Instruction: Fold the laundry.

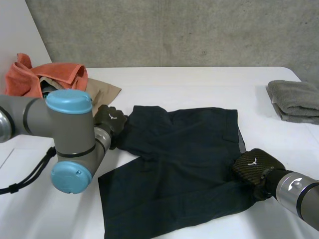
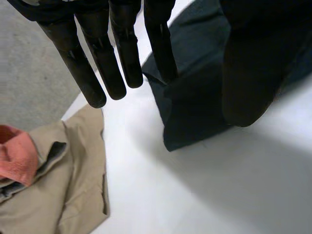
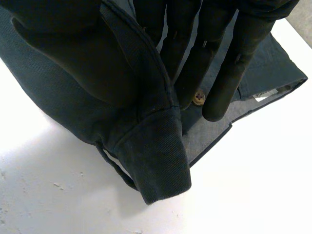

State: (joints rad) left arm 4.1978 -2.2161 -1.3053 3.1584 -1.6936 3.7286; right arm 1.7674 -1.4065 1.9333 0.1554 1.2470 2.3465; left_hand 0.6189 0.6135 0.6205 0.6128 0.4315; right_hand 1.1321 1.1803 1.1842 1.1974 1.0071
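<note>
Dark navy shorts (image 1: 179,164) lie spread across the white table (image 1: 189,84). My left hand (image 1: 110,121) is at the shorts' left edge, by a leg hem. In the left wrist view its fingers (image 2: 97,63) hang straight and apart from the thumb, above the hem corner (image 2: 170,139), with no cloth pinched. My right hand (image 1: 255,167) is at the shorts' right edge, on the waistband. In the right wrist view the waistband (image 3: 156,161) runs between thumb and fingers (image 3: 229,78) and is pinched there, beside a brown button (image 3: 199,97).
A tan garment (image 1: 104,92) (image 2: 73,161) and an orange cloth (image 1: 45,77) (image 2: 14,158) lie at the back left, close to my left hand. A folded grey towel (image 1: 296,99) sits at the right edge.
</note>
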